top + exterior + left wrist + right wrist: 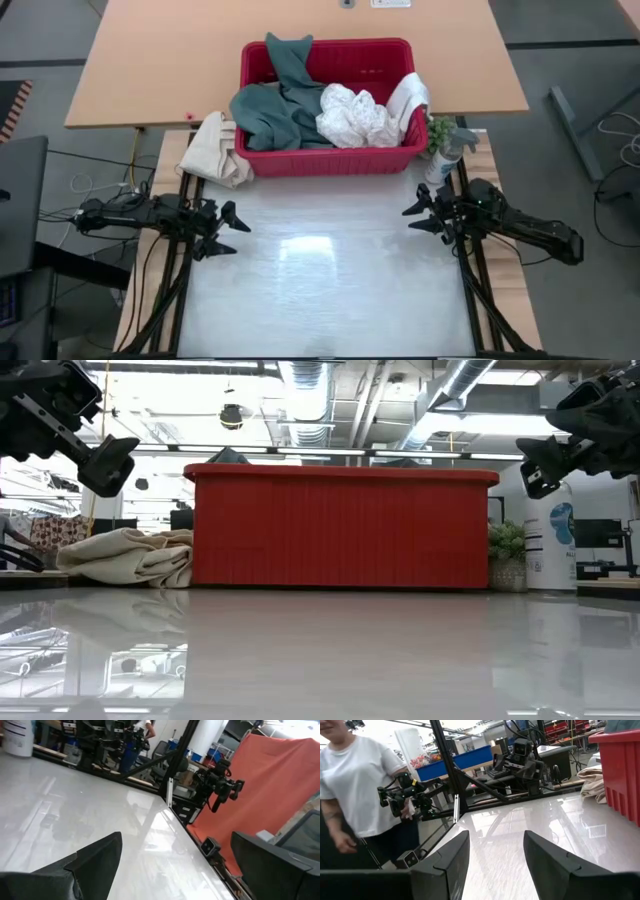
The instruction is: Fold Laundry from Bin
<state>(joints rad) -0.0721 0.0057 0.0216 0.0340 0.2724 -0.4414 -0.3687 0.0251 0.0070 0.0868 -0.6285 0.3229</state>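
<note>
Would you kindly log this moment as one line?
left gripper: open, empty | right gripper: open, empty | laundry: in bin

A cream canvas cloth (216, 148) lies bundled in the left middle of the high view, at the far edge of the white table (330, 290). At the right middle stand a small green plant (440, 130) and a spray bottle (446, 157), just beside each other. In the right wrist view, a person in a white T-shirt (357, 785) stands at upper left.
</note>
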